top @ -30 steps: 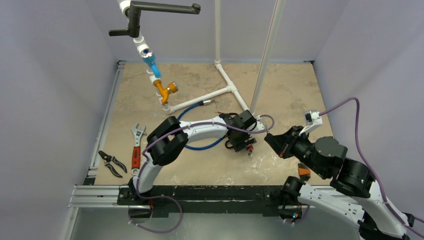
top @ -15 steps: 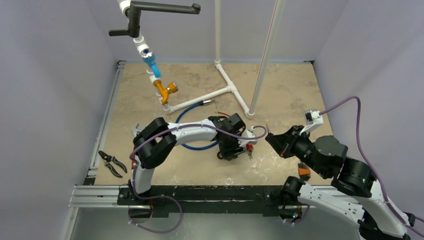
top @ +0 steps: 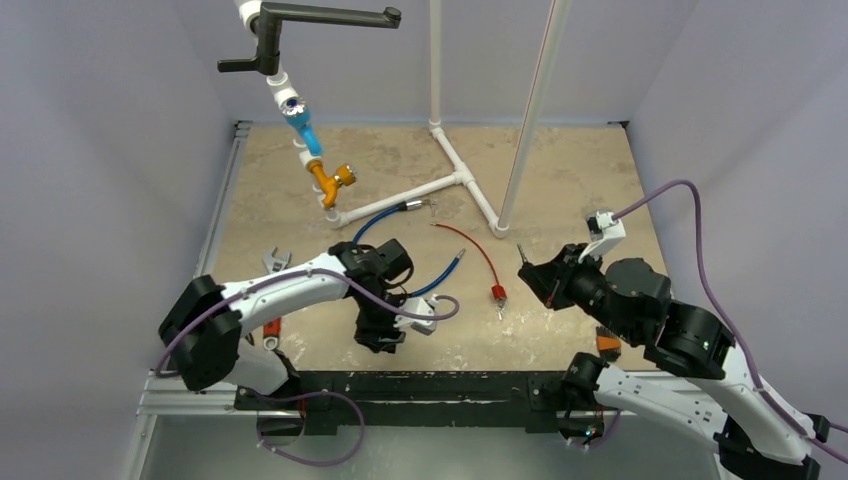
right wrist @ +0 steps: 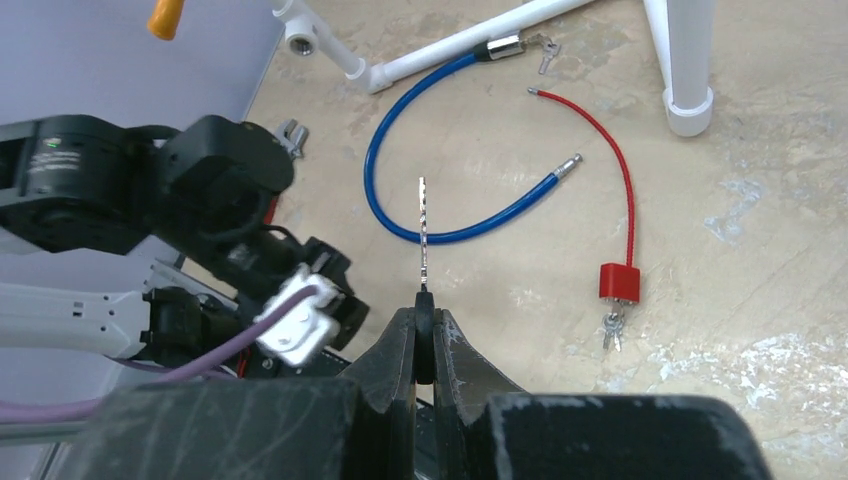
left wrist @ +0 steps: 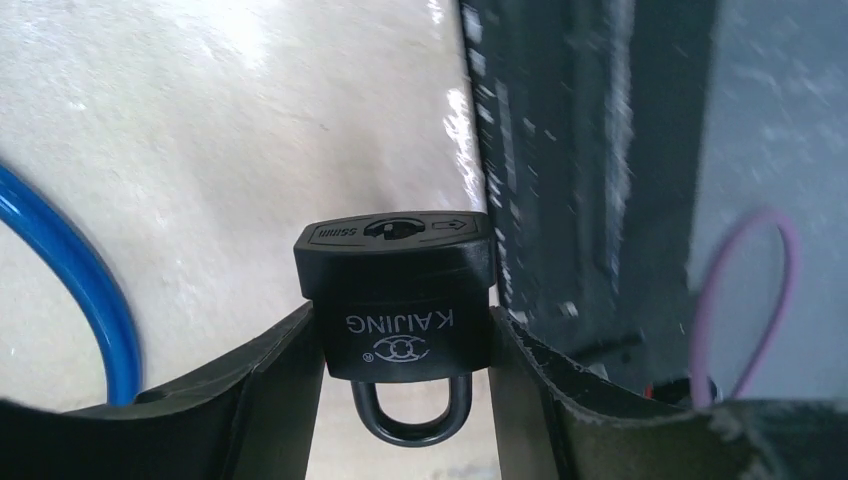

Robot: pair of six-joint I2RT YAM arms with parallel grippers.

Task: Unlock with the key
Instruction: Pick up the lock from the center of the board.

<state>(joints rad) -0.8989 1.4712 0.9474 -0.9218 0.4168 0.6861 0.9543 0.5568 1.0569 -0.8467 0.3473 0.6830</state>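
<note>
A black padlock [left wrist: 395,300] marked KAIJING is clamped by its body between my left gripper's [left wrist: 403,345] two fingers. Its shackle points back toward the wrist and its keyhole face [left wrist: 392,229] points away, over the table's near edge. In the top view this gripper [top: 383,327] hangs near the front rail and hides the lock. My right gripper [right wrist: 425,318] is shut on the black head of a key [right wrist: 423,228]. The thin blade sticks out at an angle to the fingers, toward the back. Seen from above, the key [top: 522,252] is well to the right of the padlock.
A red cable lock [top: 497,292] with small keys lies between the arms, its red cable [top: 470,243] curving back. A blue cable [top: 440,276] loops beside the left arm. A white pipe frame [top: 400,197] stands at the back; a wrench [top: 272,262] and pliers [top: 224,326] sit farther left.
The left arm swung left and toward the table's near edge, away from the red cable lock, with its jaws narrowed onto the black padlock. The right gripper shifted slightly left, key still held.
</note>
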